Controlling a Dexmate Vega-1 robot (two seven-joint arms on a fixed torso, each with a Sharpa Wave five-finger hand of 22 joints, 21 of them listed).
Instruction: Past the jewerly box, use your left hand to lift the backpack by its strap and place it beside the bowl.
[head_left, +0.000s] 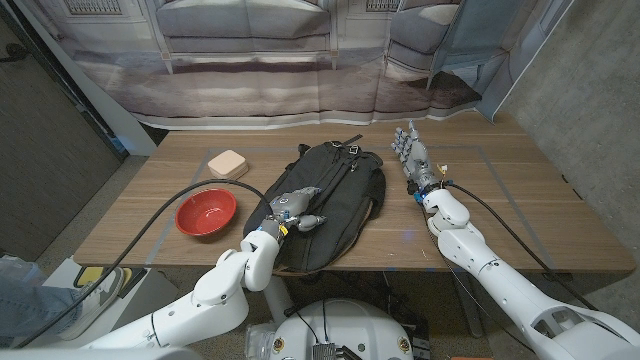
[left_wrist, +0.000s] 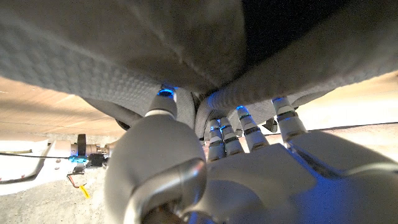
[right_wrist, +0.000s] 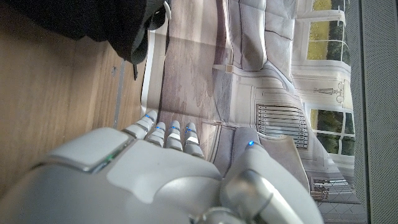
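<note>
Left hand (head_left: 292, 207), fingers open against the black backpack (head_left: 335, 195) at table centre, should secure a hold on the strap before lifting toward nine o'clock, clearing the jewelry box (head_left: 229, 163), and settling beside the red bowl (head_left: 206, 211).

I see the black backpack (head_left: 325, 205) lying flat mid-table, its top end toward the far edge. The red bowl (head_left: 206, 212) sits upright just left of it, and the small beige jewelry box (head_left: 229, 164) lies beyond the bowl.
</note>
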